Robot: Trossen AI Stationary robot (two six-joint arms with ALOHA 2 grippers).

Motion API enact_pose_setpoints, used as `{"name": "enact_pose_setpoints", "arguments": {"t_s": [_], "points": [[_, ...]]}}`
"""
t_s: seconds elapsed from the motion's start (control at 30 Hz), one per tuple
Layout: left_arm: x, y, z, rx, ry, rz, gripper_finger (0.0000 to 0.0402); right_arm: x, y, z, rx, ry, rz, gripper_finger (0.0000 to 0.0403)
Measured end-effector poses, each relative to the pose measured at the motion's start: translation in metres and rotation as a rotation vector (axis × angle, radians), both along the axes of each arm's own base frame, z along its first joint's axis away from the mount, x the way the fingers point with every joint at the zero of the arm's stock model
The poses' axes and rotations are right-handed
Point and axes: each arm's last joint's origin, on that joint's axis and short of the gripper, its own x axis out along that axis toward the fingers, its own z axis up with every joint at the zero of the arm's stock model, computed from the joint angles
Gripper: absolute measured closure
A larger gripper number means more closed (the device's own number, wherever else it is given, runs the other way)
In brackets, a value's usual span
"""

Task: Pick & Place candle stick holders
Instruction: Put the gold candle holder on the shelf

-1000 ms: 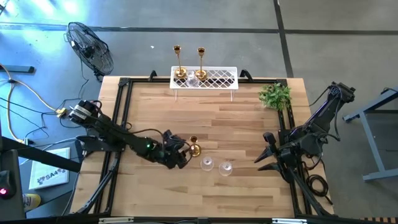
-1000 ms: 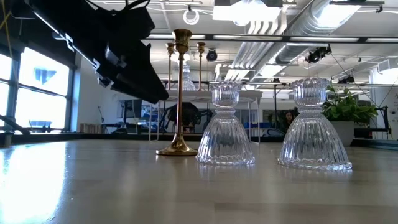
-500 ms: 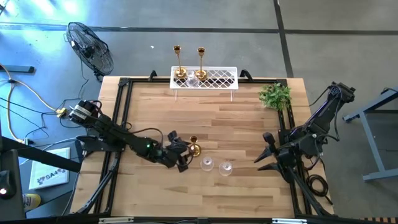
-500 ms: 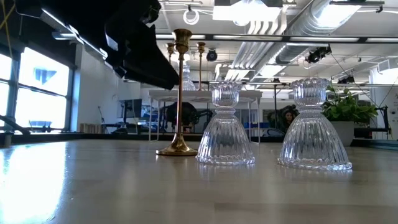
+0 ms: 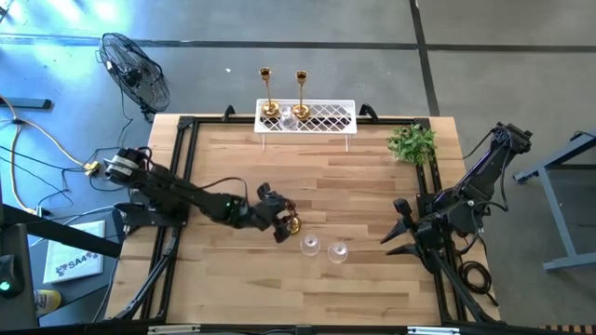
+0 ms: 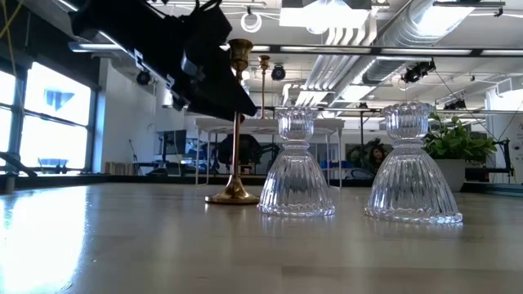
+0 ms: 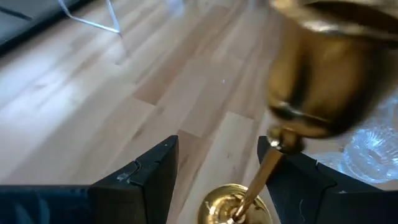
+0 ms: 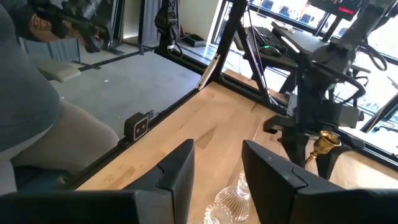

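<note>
A gold candle stick holder (image 5: pixel 291 223) is straddled by the left hand (image 5: pixel 283 218), fingers spread and nothing grasped, at about the middle of the table. A knock to its stem could topple it onto two glass holders (image 5: pixel 309 246) at its four o'clock. Counted: three gold, three glass, the rest on the rack (image 5: pixel 307 117) at twelve. The right hand (image 5: pixel 399 223) is parked at four o'clock, parted, unladen.

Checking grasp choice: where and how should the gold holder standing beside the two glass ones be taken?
Grip the gold holder on its thin upright stem, coming level from the left arm's side. The left gripper already has open jaws around it; glass holders crowd the other side.
</note>
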Motion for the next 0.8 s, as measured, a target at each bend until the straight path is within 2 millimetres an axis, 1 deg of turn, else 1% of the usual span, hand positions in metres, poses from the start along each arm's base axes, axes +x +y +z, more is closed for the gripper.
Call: {"name": "enact_pose_setpoints", "arguments": {"t_s": [0.1, 0.2, 0.3, 0.43, 0.47, 0.67, 0.73, 0.8], "points": [[0.002, 0.003, -0.001, -0.055, 0.006, -0.039, 0.0192, 0.0, 0.0, 0.0, -0.001, 0.0, 0.0, 0.0273], [0.001, 0.002, -0.001, -0.071, 0.005, -0.047, 0.0215, 0.0, 0.0, 0.0, -0.002, 0.0, 0.0, 0.0273], [0.001, 0.002, -0.001, -0.095, 0.002, -0.052, 0.0265, 0.0, 0.0, -0.001, -0.01, 0.009, 0.0, 0.0273], [0.002, 0.001, -0.001, -0.104, 0.006, -0.068, 0.0366, 0.0, 0.0, -0.002, 0.002, 0.022, -0.004, 0.0273], [0.002, 0.001, -0.001, -0.098, 0.007, -0.068, 0.0382, 0.0, 0.0, -0.002, 0.005, 0.024, -0.005, 0.0273], [0.002, 0.002, 0.001, -0.091, -0.01, -0.018, 0.0393, 0.0, 0.0, -0.002, 0.003, 0.023, -0.005, 0.0273], [0.004, 0.002, 0.007, -0.079, -0.024, -0.022, 0.0392, 0.0, 0.0, -0.002, -0.004, 0.02, -0.003, 0.0273], [0.006, 0.001, 0.018, -0.06, -0.045, -0.044, 0.0393, 0.0, 0.0, -0.002, -0.026, 0.01, 0.003, 0.0273]]}}
